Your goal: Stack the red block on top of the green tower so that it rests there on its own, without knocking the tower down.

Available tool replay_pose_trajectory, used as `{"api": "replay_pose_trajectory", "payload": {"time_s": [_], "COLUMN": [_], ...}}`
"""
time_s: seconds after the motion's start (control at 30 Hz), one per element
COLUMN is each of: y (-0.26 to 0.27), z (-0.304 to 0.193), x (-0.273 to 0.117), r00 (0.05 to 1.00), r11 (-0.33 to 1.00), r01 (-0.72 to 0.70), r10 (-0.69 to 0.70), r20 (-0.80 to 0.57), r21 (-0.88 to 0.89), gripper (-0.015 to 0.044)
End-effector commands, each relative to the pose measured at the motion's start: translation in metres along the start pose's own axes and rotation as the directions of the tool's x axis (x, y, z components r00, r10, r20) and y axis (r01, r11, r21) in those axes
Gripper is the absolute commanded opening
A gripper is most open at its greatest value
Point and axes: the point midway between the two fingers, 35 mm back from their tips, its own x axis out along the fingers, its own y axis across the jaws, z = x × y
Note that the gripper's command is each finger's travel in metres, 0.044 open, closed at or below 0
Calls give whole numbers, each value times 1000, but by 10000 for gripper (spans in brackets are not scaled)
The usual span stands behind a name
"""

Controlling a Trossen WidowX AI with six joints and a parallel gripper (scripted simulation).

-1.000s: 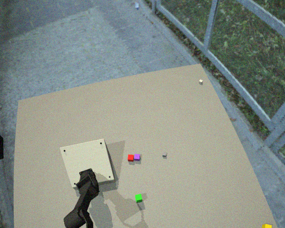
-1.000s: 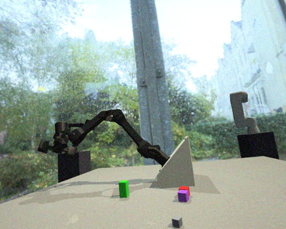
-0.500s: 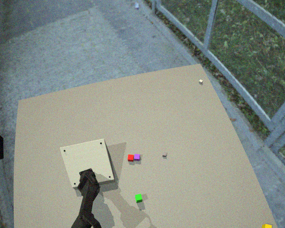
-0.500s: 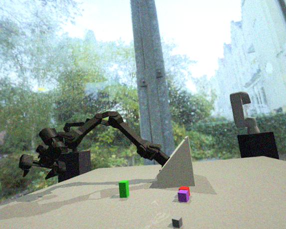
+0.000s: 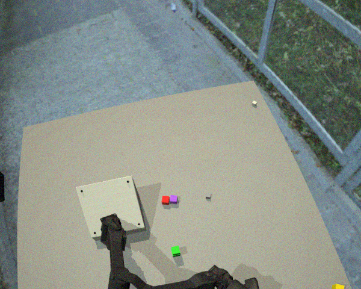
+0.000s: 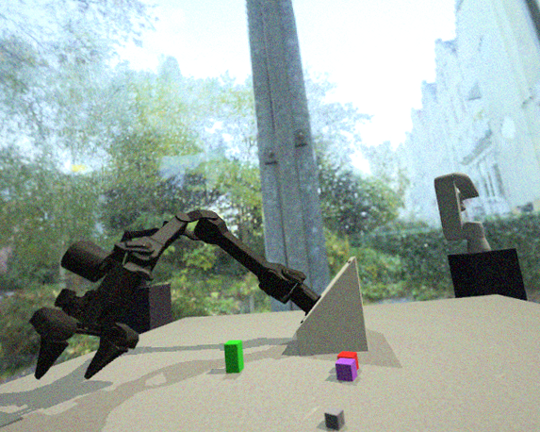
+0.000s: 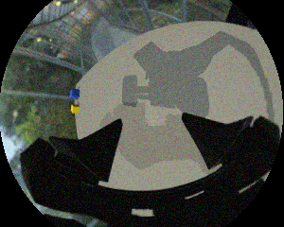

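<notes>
The red block [image 5: 165, 200] [image 6: 347, 354] lies on the table, side by side with a purple block [image 5: 173, 198] [image 6: 346, 369], which partly hides it in the exterior view. The green tower [image 5: 175, 250] [image 6: 233, 356] stands upright on the table with nothing on top. My gripper [image 6: 63, 377] [image 7: 152, 118] is open and empty. In the exterior view it hangs above the table to the left of the tower, well away from the red block. Its fingertips are out of frame in the top view. Neither the red block nor the tower shows in the wrist view.
A small grey block [image 5: 208, 197] [image 6: 334, 419] lies in front of the purple one. The arm's wedge-shaped base [image 5: 108, 205] [image 6: 337, 322] stands behind the red block. A small cream block [image 5: 254, 103] lies at the far table corner. A yellow block [image 5: 337, 286] is at the lower right edge.
</notes>
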Motion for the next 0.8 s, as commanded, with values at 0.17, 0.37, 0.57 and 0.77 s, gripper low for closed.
{"api": "replay_pose_trajectory", "payload": {"time_s": [0.17, 0.37, 0.57, 0.77], "y": [29, 30, 13, -18], "z": [-119, -195, -258, -307], "x": [-46, -90, -139, -187], "r00": [965, 913, 859, 818], "r11": [975, 922, 837, 719], "r01": [-104, -182, -256, -318], "r10": [51, 30, -32, -122], "r20": [-257, -406, -511, -562], "r21": [-197, -342, -484, -619], "gripper": [440, 440, 440, 440]}}
